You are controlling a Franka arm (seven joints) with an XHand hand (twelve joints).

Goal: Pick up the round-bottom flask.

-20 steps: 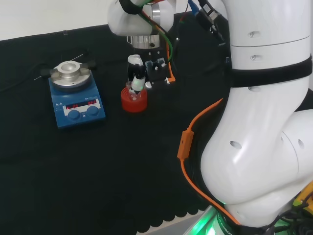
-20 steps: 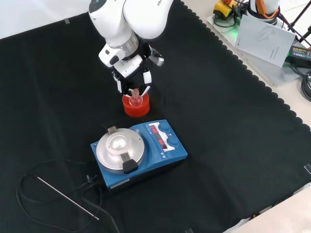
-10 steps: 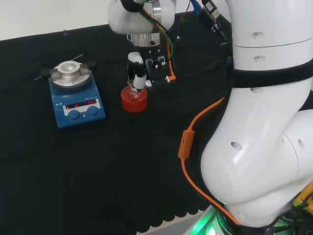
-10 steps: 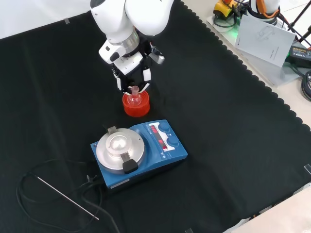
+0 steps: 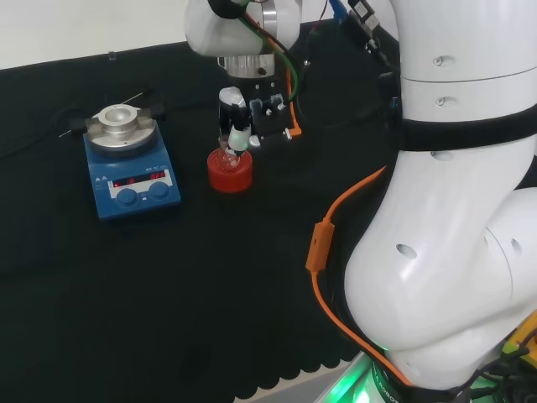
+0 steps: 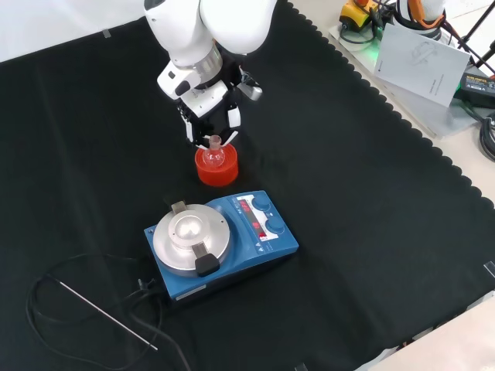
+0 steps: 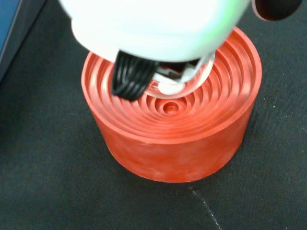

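We see the round-bottom flask [image 6: 214,154] upright, neck pointing up, just above the red ribbed stand [image 6: 216,169]. Our hand [image 6: 207,116] reaches down from above. Its fingers [image 6: 232,120] pinch the flask's neck.

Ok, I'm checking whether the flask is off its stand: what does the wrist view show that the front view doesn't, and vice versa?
Wrist view: the red stand's ribbed rings and centre dimple lie uncovered, the round-bottom flask's glass up by the hand. Front view: the blue stirrer plate and a thin rod on the cloth, nearer the camera. Both: the hand closed on the flask over the stand.
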